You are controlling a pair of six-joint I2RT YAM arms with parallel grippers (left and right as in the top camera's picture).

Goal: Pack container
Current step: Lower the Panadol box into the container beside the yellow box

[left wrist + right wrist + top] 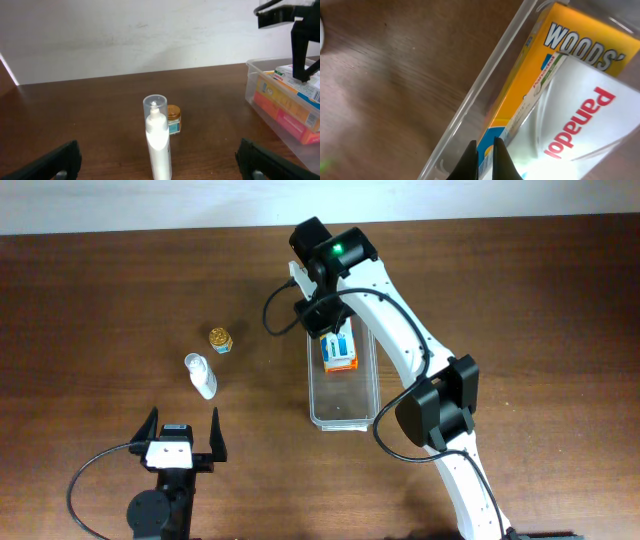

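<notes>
The clear plastic container (345, 423) lies right of centre on the table. It holds an orange-yellow box (340, 362) with a white Panadol box (590, 120) against it. My right gripper (336, 336) reaches down into the container's far end. Its fingers (486, 150) are closed together over the edge of the orange box (520, 95), next to the container wall (485, 85). My left gripper (183, 427) is open and empty near the front edge. A white pump bottle (158, 140) stands just ahead of it, between its fingers' line.
A small gold-lidded jar (221, 339) stands beyond the white bottle (201, 375), and also shows in the left wrist view (173, 119). The container (252, 82) with its boxes sits at the right of that view. A pale wall runs along the table's far edge.
</notes>
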